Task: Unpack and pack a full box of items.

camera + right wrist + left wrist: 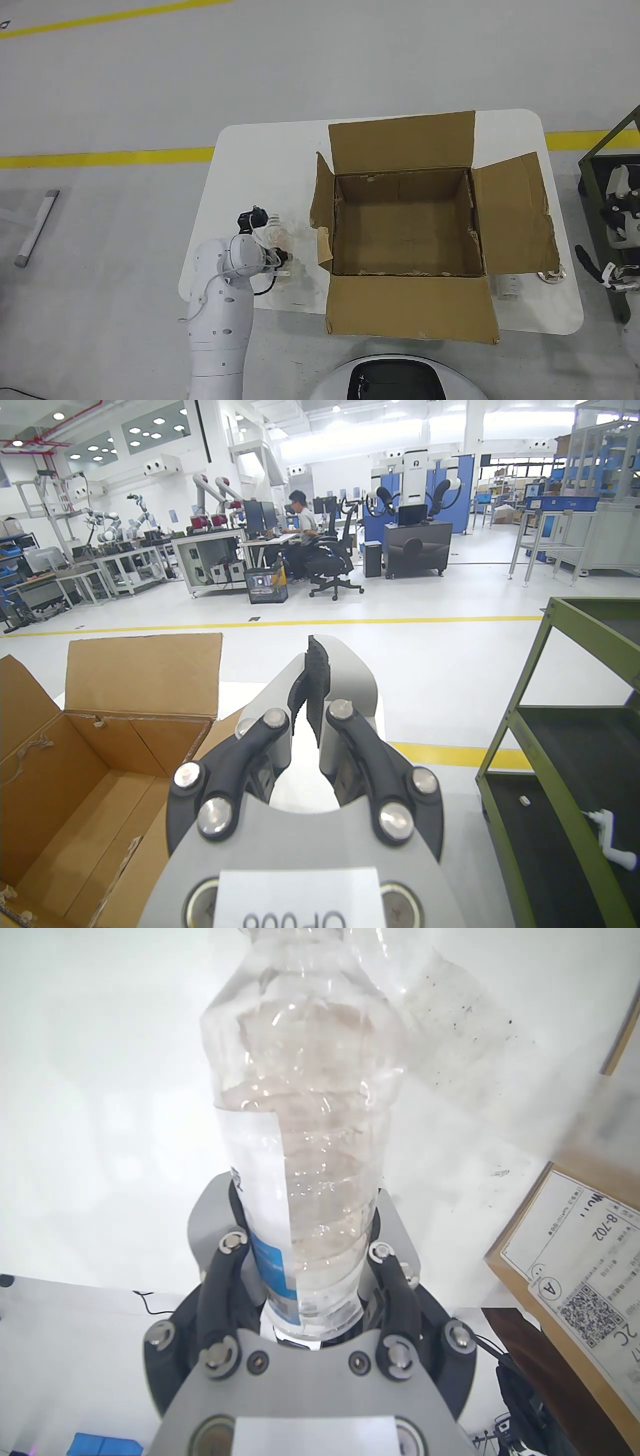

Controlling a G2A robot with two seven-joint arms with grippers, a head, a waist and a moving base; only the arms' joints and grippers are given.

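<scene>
Left wrist view: fingers of left gripper (307,1233) closing on bottle (305,1128) near one end. Thin, slick, probably crushable, go gentle. Right gripper (313,685) pinched closed, empty.

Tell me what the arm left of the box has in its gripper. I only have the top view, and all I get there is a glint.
Observer: The left gripper is closing on a clear plastic bottle with a white and blue label.
Operator: Report the other gripper.
Observer: The right gripper is shut with nothing between its pads, beside the open cardboard box.
Operator: Check the outside of that box.
Observer: A white printed sticker is stuck on the box's outer face, on the side toward the left gripper.
</scene>
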